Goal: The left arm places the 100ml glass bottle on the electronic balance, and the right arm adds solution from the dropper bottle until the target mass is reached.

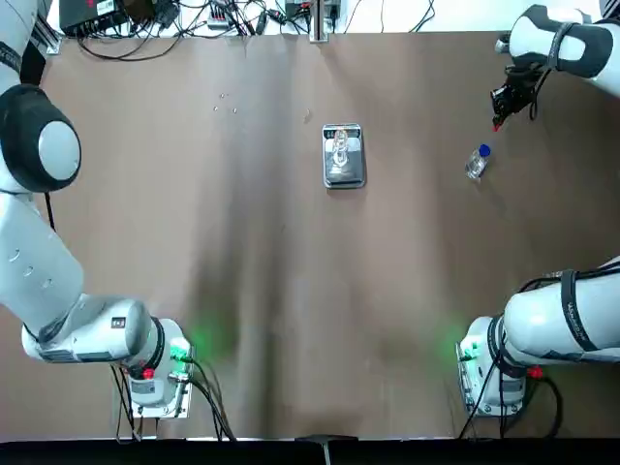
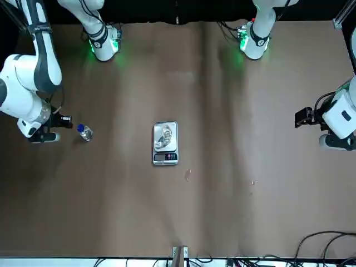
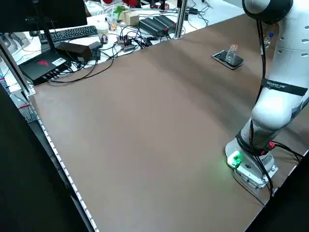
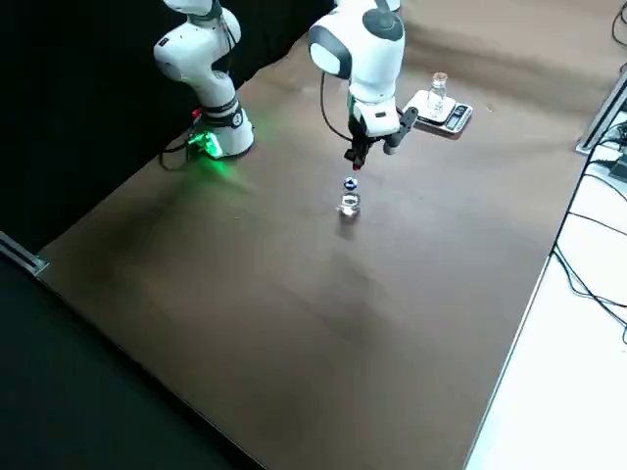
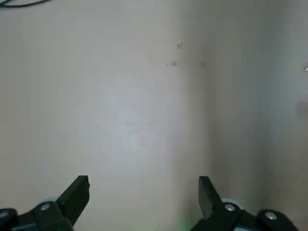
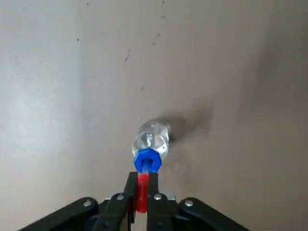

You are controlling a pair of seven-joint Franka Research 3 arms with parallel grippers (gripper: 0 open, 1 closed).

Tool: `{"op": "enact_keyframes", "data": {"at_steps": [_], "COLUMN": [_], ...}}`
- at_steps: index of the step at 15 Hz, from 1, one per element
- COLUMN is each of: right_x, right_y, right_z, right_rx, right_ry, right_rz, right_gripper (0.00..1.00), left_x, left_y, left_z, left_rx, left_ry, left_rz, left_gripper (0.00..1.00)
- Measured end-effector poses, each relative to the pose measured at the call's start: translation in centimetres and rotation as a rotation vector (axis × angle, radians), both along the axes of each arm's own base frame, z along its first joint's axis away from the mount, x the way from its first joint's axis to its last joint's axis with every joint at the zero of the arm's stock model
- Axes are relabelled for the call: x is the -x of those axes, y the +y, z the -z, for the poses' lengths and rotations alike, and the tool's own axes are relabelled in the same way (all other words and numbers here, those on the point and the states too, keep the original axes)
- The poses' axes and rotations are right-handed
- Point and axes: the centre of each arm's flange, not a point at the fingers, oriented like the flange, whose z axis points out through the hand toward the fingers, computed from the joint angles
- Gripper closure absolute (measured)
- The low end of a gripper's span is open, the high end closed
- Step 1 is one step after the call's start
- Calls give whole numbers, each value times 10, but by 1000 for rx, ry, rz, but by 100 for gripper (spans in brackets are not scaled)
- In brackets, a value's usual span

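Right wrist view: right gripper [image 6: 141,192] nearly closed, empty, above the dropper bottle; left gripper [image 5: 143,192] wide open, empty.

Even, fairly bright light falls from overhead on the brown table [image 1: 291,291], with soft lengthwise streaks of darker shade down its middle. Green glow from the arm bases [image 1: 179,351] spills onto the surface nearby. The small bottle [image 6: 153,139] casts a short blurred shadow — plain in the right wrist view. Both wrist views look washed out and pale, and the left one is soft throughout. The surroundings beyond the table edge are partly dark, partly bright in the side views.
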Motion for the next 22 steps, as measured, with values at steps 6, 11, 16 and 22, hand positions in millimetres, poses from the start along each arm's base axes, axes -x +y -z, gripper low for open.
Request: {"op": "enact_keyframes", "data": {"at_steps": [6,11,16,22], "right_x": [-3,-6,-12,-14], "right_y": [0,0,5,15], "right_z": [-10,-22,-45,-66], "right_rx": [-2,-5,-7,-12], "right_ry": [12,31,37,41], "right_rz": [-1,-3,-13,-32], "right_gripper": [88,88,87,87], "left_x": [11,14,20,21], "left_y": [-2,-2,-7,-10], "left_z": [2,1,-10,-4], "left_rx": [-5,-6,-6,-6], "left_ry": [-30,-42,-59,-47], "left_rz": [0,0,11,20], "left_gripper": [0,0,0,0]}}
